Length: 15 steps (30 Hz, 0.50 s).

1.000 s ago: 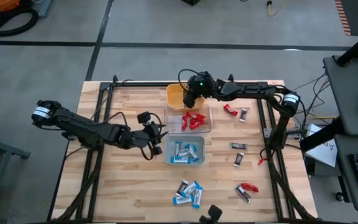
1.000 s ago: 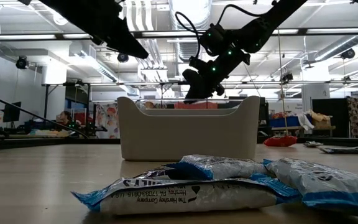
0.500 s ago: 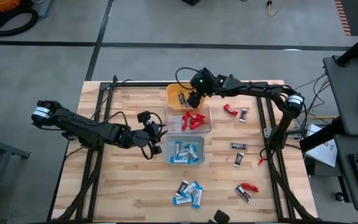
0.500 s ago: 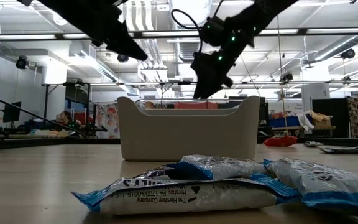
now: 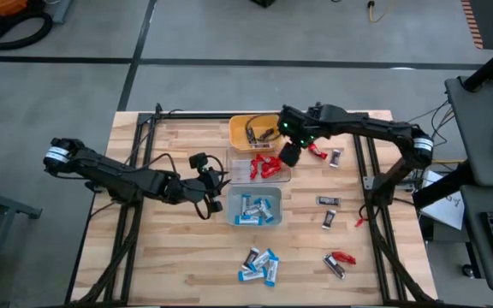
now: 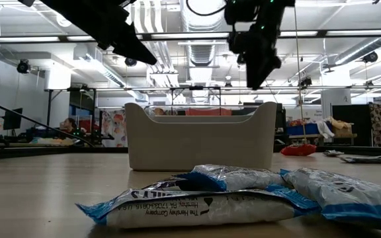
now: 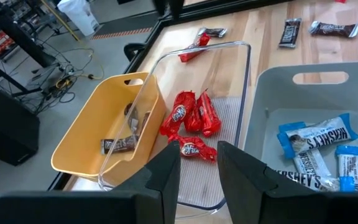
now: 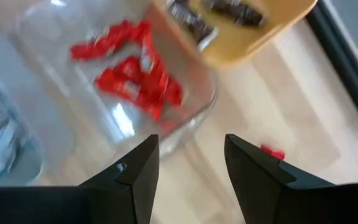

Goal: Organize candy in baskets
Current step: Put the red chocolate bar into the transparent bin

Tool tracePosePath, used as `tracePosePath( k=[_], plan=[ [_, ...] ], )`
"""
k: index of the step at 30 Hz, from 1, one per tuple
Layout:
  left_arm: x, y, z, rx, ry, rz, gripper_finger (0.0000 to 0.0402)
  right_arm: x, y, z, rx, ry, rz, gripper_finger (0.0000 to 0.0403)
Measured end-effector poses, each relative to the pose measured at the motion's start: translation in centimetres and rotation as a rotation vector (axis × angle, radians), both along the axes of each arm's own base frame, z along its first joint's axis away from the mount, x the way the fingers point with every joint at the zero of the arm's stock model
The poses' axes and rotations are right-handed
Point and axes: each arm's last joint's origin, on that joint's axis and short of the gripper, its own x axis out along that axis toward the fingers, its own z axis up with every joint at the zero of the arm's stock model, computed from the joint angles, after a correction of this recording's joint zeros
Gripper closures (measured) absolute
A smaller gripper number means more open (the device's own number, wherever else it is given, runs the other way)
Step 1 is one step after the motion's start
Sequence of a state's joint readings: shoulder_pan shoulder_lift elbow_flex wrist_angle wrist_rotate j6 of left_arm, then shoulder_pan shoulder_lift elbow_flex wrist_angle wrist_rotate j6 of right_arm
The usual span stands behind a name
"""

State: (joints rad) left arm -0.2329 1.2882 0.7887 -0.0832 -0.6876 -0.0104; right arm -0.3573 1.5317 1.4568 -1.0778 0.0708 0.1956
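Hovering with fingers apart and empty, the right end effector [image 5: 288, 154] is sitting right of the clear basket [image 5: 282, 175]; loose candy [image 5: 317, 151] nearby lies well below it.

"HERSHEY'S" is read on the blue-and-white wrapped mini bar [image 7: 319, 135] in the pale grey-blue plastic bin [image 7: 272, 93], and "The Hershey Company" is printed on the blue-edged white wrapper [image 6: 197, 205] lying on the wooden worktop [image 6: 45, 192].

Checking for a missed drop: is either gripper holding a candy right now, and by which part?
Nothing is held. The right gripper is open and empty above the clear basket; the left gripper is empty too.
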Motion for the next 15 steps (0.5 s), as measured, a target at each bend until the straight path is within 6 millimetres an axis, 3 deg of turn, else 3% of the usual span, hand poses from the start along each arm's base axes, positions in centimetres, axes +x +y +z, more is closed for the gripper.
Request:
tracePosePath(
  k=[6,15],
  plan=[
    [0.0,-0.1,0.0,-0.007,-0.006,-0.002,0.0311,-1.1,1.0,0.7,0.023,0.032,-0.074,0.0233],
    [-0.1,-0.5,-0.1,-0.007,0.0,-0.013,0.0311,-3.1,-2.1,-0.3,0.042,0.131,-0.188,0.0201]
  ],
)
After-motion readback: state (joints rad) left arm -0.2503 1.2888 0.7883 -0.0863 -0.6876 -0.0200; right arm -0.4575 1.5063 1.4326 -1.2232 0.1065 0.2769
